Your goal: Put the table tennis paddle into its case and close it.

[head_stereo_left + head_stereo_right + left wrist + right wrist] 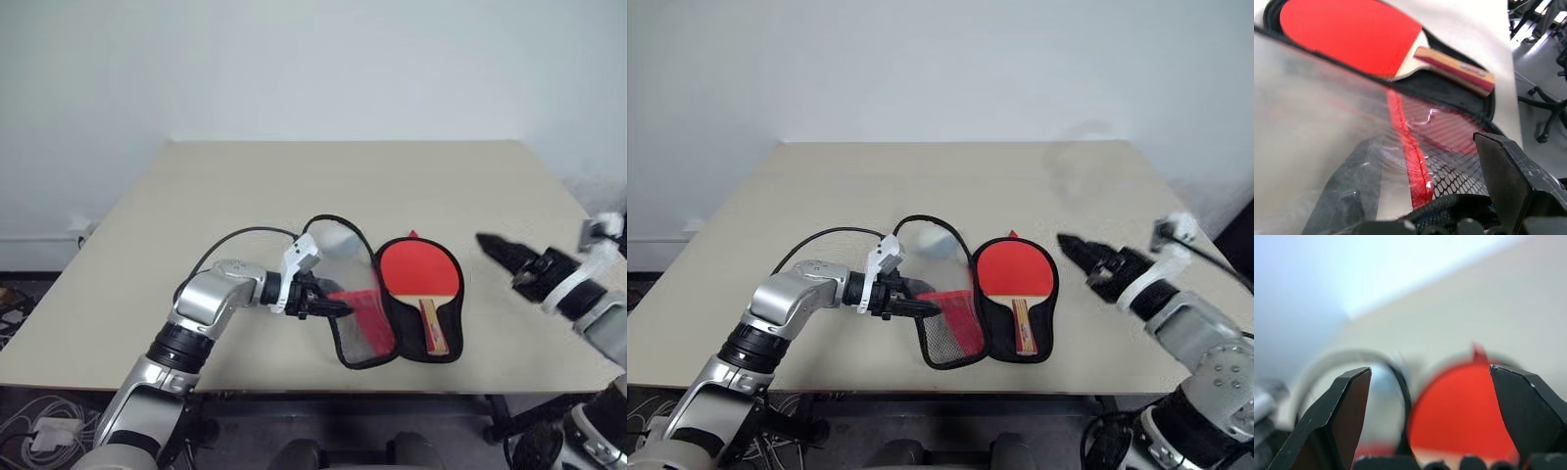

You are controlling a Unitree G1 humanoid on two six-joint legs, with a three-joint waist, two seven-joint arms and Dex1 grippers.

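The left gripper (328, 305) is at the raised flap of the case (361, 323), its fingers open around the flap's edge, with mesh and clear plastic lying between them in the left wrist view. The flap is standing tilted up from the table (196, 196), hinged along the middle of the case. A pale, blurred round thing is sitting just behind the flap's top edge; too soft to say what it is.

The paddle (419, 274) is lying flat in the right half of the case, red face up, wooden handle pointing toward the table's near edge. It is looking fully seated inside the black rim, so insertion reads as done; closing is the step in hand.

The right gripper (505, 253) is hovering clear of the table to the right of the case, jaws spread wide and holding nothing, well apart from the paddle.

Judgement on doing the closing well: the left gripper should be swinging the flap over to the right in an arc about the hinge line, not dragging it, so the case is not sliding. The right gripper would be helping by pressing the far rim down. Risk: the handle end catching the flap's edge before the halves are meeting.
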